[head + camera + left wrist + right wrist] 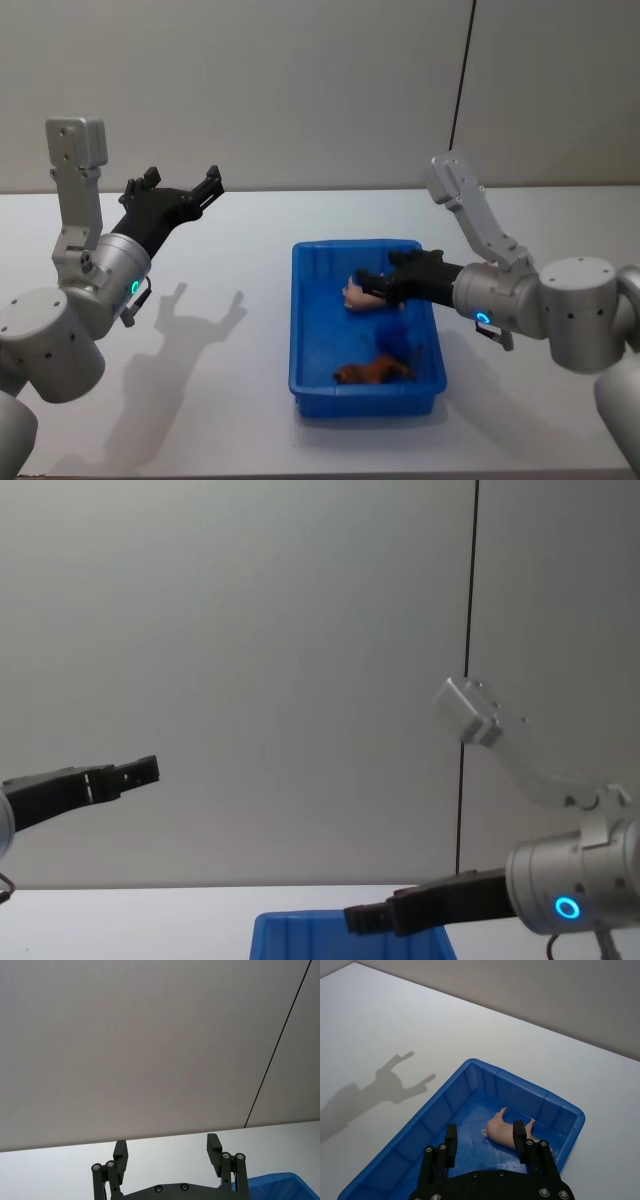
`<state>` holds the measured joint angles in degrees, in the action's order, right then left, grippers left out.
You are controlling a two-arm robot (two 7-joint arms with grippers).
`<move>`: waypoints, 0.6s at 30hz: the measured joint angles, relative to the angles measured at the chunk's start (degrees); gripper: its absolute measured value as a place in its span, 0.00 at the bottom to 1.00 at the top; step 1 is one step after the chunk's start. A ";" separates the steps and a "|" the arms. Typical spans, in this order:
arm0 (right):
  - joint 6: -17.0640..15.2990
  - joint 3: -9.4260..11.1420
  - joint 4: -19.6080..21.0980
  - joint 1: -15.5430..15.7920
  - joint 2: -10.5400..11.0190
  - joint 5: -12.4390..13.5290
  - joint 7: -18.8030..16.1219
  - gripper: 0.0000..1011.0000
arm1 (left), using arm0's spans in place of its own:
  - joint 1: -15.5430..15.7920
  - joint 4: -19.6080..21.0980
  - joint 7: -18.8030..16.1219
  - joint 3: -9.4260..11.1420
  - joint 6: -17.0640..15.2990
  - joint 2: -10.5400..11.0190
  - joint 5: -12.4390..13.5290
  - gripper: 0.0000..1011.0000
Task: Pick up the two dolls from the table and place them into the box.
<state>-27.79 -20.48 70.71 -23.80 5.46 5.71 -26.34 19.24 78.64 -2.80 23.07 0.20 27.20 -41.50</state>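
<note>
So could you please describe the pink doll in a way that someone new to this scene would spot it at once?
Start at the blue box on the white table. The pink doll lies inside it toward the far end, just under the open right tool. It is a pale peach-pink pig-like figure, unlike the brown doll lying at the near end.

The left arm stood raised at the robot's left, its pincer (182,186) spread wide and empty in the air. The right arm reached forward and inward, elbow bent, its pincer (485,1140) parted, gripping nothing.
</note>
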 joint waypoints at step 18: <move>2.14 1.08 2.58 0.85 0.99 2.42 0.45 0.99 | 0.00 0.00 0.00 0.00 0.00 0.00 0.00 0.99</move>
<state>-25.65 -19.40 73.29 -22.94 6.46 8.14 -25.89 19.24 78.64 -2.80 23.07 0.20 27.19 -41.50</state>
